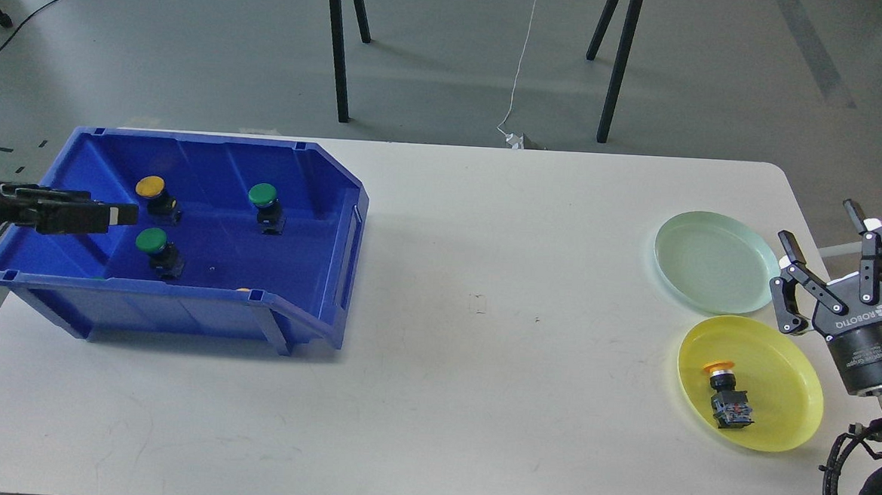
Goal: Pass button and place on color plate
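A blue bin [322, 219] at the table's left holds a yellow-capped button [150, 187] and two green-capped buttons [263, 194] [151, 241]. A yellow plate [778, 371] at the right holds one orange-capped button [725, 394] lying on its side. A pale green plate [716, 260] behind it is empty. My left gripper [107, 216] reaches in from the left edge over the bin's left part, beside the yellow-capped button; it is dark and side-on. My right gripper [823, 233] is open and empty, just right of the two plates.
An orange speck [242, 290] shows at the bin's front wall. Black stand legs [338, 46] [613, 60] stand on the floor behind the table. The table's right edge runs close to the plates.
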